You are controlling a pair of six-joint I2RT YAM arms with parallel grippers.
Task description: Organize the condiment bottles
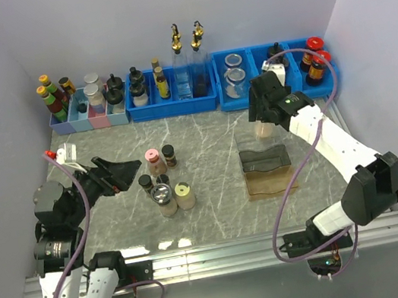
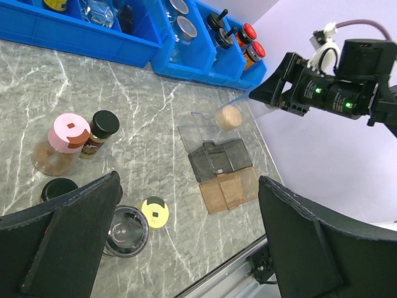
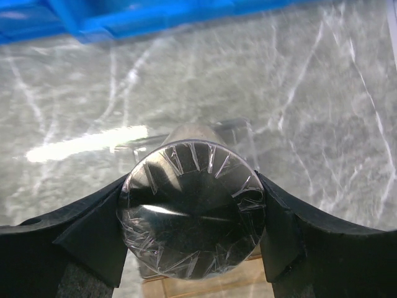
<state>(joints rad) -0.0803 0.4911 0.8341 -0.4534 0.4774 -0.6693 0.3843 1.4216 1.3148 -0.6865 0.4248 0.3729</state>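
Clear plastic tops the jar (image 3: 192, 214) that the right fingers (image 3: 87, 242) squeeze from both sides. Beige stuff shows inside it. This jar is at the back right of the worktop (image 1: 219, 219), over the clear far end of the rack (image 1: 266, 169). I cannot tell if it touches the rack. The rack has a clear part, a dark part and a brown part, one after the other. It sits well apart from the other jars.

Six more jars stand close together on the worktop, left of the rack. The pink-lid jar (image 1: 154, 161) is at the back. A black-lid jar (image 1: 169, 155) is just beside it on the right. Two more black-lid jars stand a bit nearer. The clear-lid jar (image 1: 164, 198) and the yellow-lid jar (image 1: 184, 195) stand side by side at the front.

The left fingers (image 2: 68, 242) are wide apart and hold nothing. They hang near the six jars, on their left side.

Blue bins (image 1: 176, 105) line the back of the worktop. Other bottles and jars stand in them.
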